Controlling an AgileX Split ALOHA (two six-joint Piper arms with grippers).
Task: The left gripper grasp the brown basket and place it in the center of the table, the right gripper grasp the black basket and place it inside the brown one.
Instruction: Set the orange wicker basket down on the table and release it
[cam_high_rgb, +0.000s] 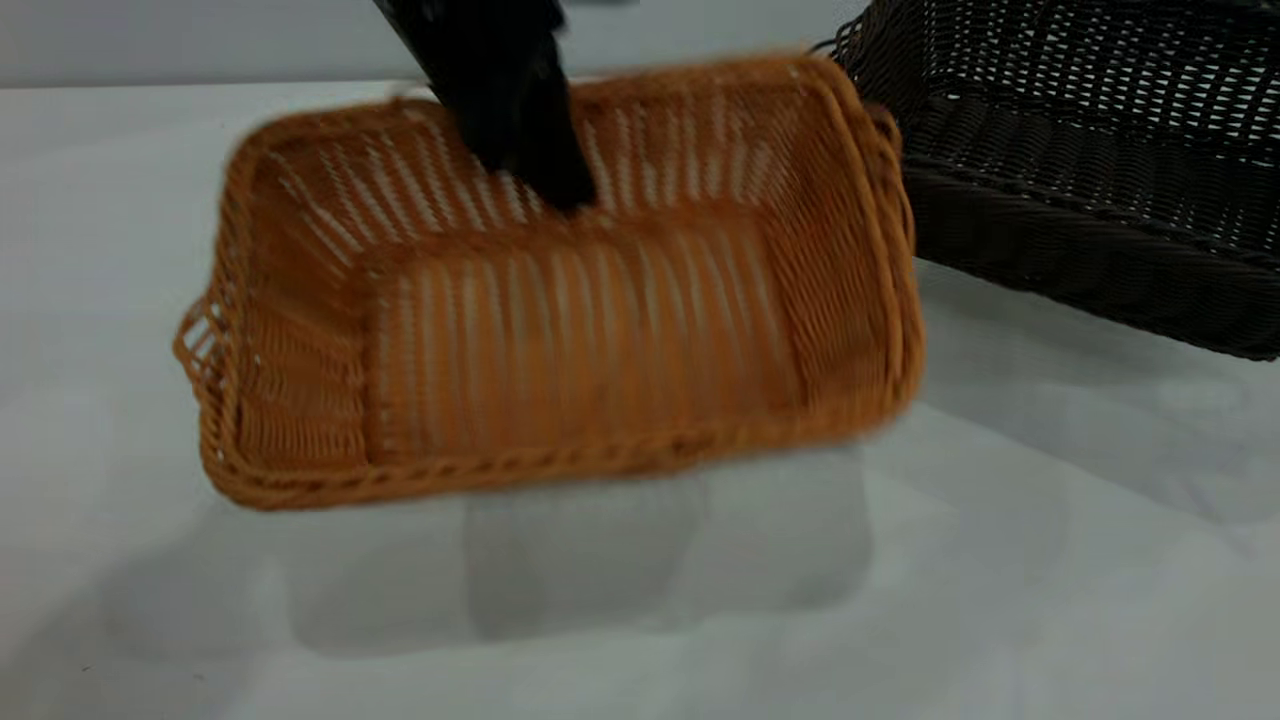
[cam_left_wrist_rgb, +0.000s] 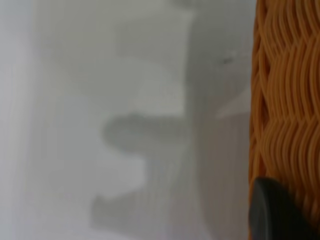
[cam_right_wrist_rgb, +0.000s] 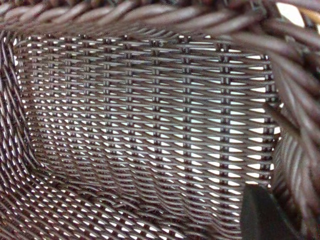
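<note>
Above the table (cam_high_rgb: 1050, 600), the left gripper (cam_high_rgb: 545, 165) is clamping the brown basket (cam_high_rgb: 560, 330) by its far wall, tilting it airborne for centring; the black basket (cam_high_rgb: 1090, 170) is waiting just beside

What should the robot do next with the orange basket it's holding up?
Probably lower it gently. The left gripper holds the brown basket by its far rim, tilted, with its shadow showing on the table below, so it seems lifted. It already hangs near the middle, with the black basket close beside it.
</note>
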